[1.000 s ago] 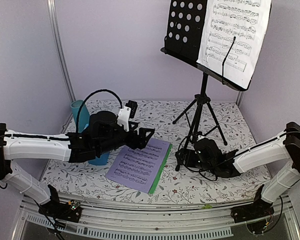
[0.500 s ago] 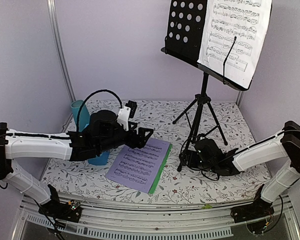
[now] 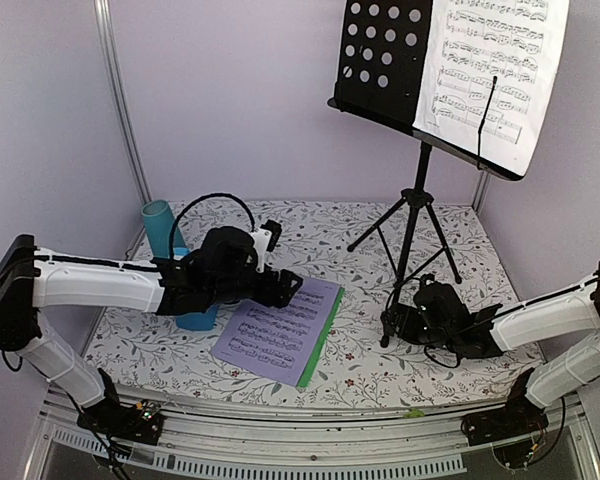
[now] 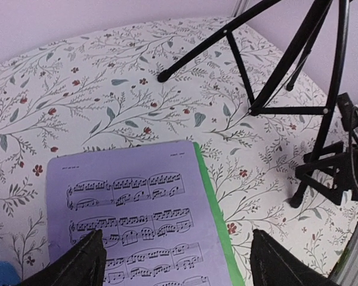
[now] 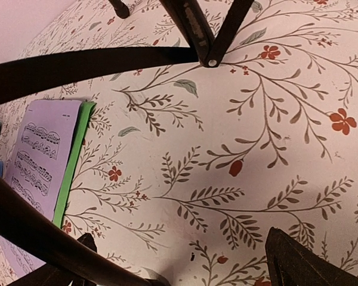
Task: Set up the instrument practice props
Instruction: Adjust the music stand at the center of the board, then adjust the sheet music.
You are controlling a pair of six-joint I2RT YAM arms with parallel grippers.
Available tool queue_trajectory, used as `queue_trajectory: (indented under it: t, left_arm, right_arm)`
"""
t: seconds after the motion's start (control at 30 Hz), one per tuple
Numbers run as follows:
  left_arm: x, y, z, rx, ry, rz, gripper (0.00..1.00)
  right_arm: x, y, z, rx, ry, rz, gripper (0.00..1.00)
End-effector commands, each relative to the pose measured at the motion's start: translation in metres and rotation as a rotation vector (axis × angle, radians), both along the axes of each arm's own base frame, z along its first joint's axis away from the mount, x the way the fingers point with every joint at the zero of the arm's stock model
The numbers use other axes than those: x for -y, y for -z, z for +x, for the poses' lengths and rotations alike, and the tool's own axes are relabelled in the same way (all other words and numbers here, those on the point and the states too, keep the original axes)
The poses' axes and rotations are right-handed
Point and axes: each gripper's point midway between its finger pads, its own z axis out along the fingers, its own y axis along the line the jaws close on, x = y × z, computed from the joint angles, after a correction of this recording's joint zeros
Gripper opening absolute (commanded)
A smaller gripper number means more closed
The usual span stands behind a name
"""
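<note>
**Inspector:** Start at the left. What stands there?

**Assistant:** A teal cup (image 3: 160, 225), upright at the back left of the desk (image 3: 330, 225). A blue shape (image 3: 195, 320) shows under the left arm, mostly hidden. I cannot tell whether it is the metronome.

**Inspector:** The left pincer?

**Assistant:** The left pincer (image 4: 176, 238) has come lower over the sheet-music pages (image 3: 280, 330). These lie flat at mid-desk, a lilac-tinted printed sheet on a green one. The jaws stand apart above the top sheet and hold nothing. The pages have not shifted.

**Inspector:** And the music stand?

**Assistant:** The music stand (image 3: 417, 200) is upright on its tripod, right of the pages. One printed sheet (image 3: 495, 70) already leans on its perforated plate. The whole stand sits a little further right than a second ago.

**Inspector:** Cause?

**Assistant:** In my judgement, the right arm. The right pincer (image 5: 179, 244) has drawn rightward with the stand and sits low at the near tripod foot. Its jaws are wide, and a leg crosses close by one finger, but nothing is clamped.

**Inspector:** Meaning for the task?

**Assistant:** The stand is being positioned. One sheet is up; the flat pages are not yet on it and look like the next pick. Thin paper lying flush on the desk will likely be awkward to lift.
</note>
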Motion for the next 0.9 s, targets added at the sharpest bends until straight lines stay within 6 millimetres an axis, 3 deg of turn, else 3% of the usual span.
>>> queue_trajectory:
  t: [0.0, 0.17, 0.3, 0.43, 0.67, 0.87]
  left_arm:
    - [-0.026, 0.032, 0.003, -0.133, -0.071, 0.081, 0.84]
    - [-0.042, 0.059, -0.007, -0.247, -0.077, 0.091, 0.83]
    - [-0.050, 0.078, -0.016, -0.328, -0.087, 0.102, 0.84]
    - [-0.072, 0.105, -0.016, -0.402, -0.163, 0.130, 0.84]
    - [-0.107, 0.127, -0.001, -0.440, -0.288, 0.145, 0.85]
    - [-0.139, 0.135, 0.006, -0.465, -0.372, 0.116, 0.85]
  right_arm:
    - [0.038, 0.022, -0.017, -0.079, 0.048, -0.101, 0.99]
    - [0.042, 0.017, -0.019, -0.071, 0.043, -0.084, 0.99]
    - [0.031, 0.006, -0.015, -0.051, 0.002, -0.054, 0.99]
    - [0.015, -0.012, -0.009, -0.025, -0.046, -0.013, 0.99]
    - [-0.002, -0.045, -0.003, 0.027, -0.104, 0.041, 0.99]
    - [-0.002, -0.058, -0.002, 0.050, -0.112, 0.049, 0.99]
